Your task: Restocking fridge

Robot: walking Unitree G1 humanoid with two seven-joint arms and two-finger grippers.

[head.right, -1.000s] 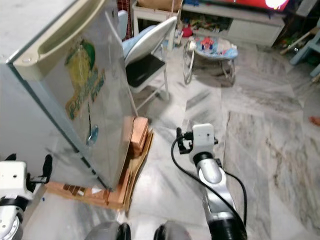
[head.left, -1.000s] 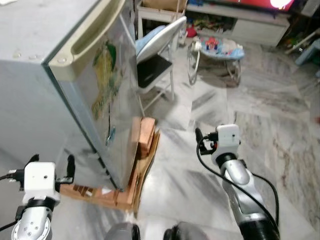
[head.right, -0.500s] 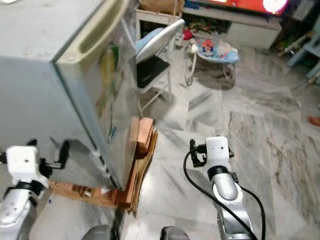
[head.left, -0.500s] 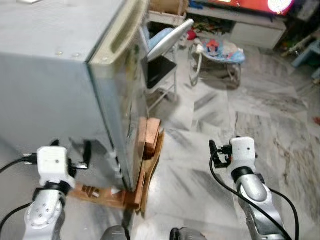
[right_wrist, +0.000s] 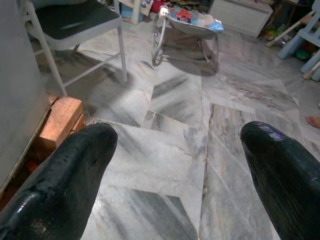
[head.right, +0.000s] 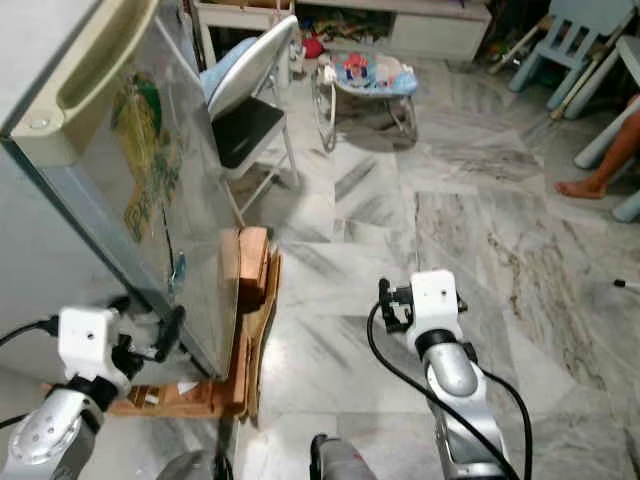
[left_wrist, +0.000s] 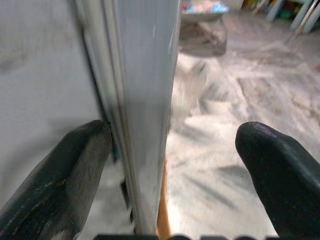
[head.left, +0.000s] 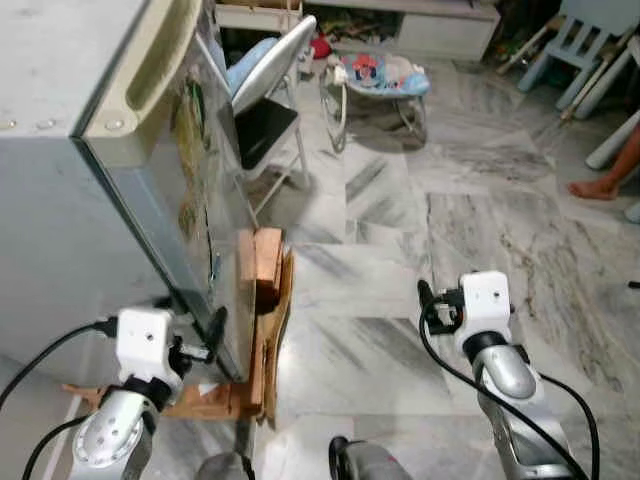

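Observation:
The grey fridge (head.left: 70, 230) stands on my left, its door (head.left: 205, 170) shut, with a beige handle strip (head.left: 150, 75) along the top and a faded sticker on the front. My left gripper (head.left: 190, 315) is open low at the door's front corner. In the left wrist view its fingers (left_wrist: 60, 170) sit one on each side of the door's edge (left_wrist: 145, 100), and I cannot tell if they touch it. My right gripper (head.left: 428, 305) is open over the marble floor with nothing in it; its fingers (right_wrist: 75, 165) frame bare tiles.
The fridge rests on a wooden pallet (head.left: 215, 400) with brick blocks (head.left: 266, 265) at its front. A folding chair (head.left: 262, 120) stands just beyond the door, then a baby bouncer (head.left: 375, 75). A person's foot (head.left: 595, 188) and blue plastic chairs (head.left: 590, 40) are far right.
The camera has swung, so the whole scene shifted. My left gripper has moved from beside the fridge's side wall to its front door corner. The right gripper is much where it was.

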